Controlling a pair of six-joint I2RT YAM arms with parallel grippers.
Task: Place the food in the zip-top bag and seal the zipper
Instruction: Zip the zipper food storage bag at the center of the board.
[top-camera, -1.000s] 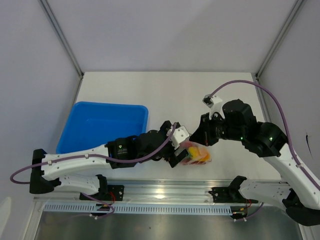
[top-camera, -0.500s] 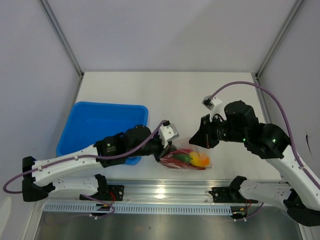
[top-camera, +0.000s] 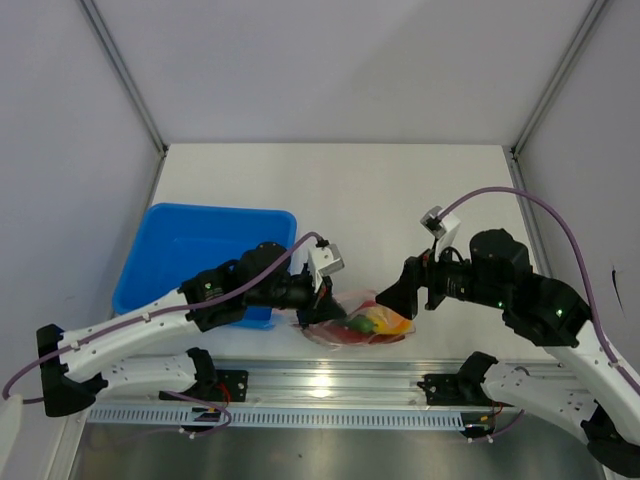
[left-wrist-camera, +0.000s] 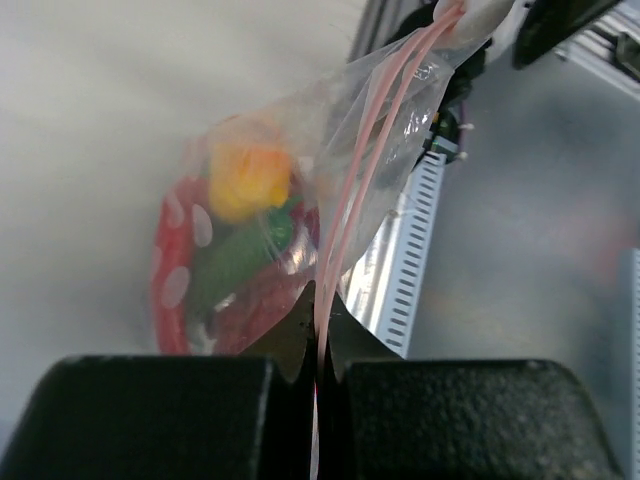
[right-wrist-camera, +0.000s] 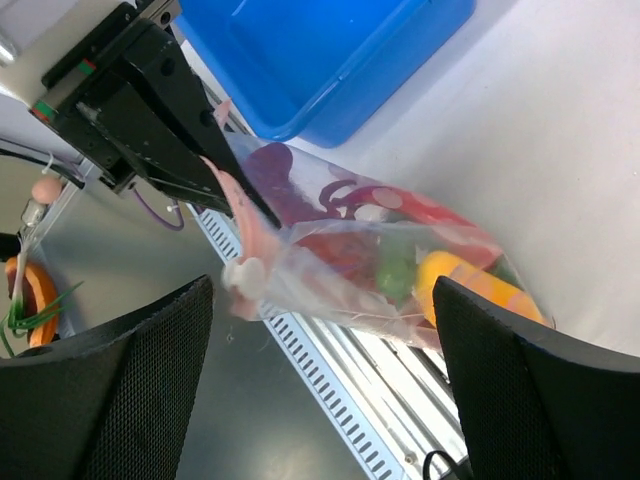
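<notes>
while the left pincer (left-wrist-camera: 316, 335) is clamped tight on the pink zipper (left-wrist-camera: 345, 215) of the bag (top-camera: 358, 322), the food (left-wrist-camera: 245, 182) sits inside. right pincer (right-wrist-camera: 320, 300) gapes wide w/ nothing in it.

Clear zip-top bag (top-camera: 352, 303), food (left-wrist-camera: 248, 180) inside, pink zipper (left-wrist-camera: 343, 225)

- clear crinkly plastic zip-top bag (top-camera: 345, 325), pale pink strip: 1
- blue rectangular plastic tray (top-camera: 200, 250): 1
- yellow-orange oval fruit (left-wrist-camera: 248, 178): 1
- dark green piece (left-wrist-camera: 232, 262): 1 visible
- red chili peppers (left-wrist-camera: 255, 305): number unclear

A blue plastic tray (top-camera: 190, 255) sits on the white table (top-camera: 400, 190), left of centre.
</notes>
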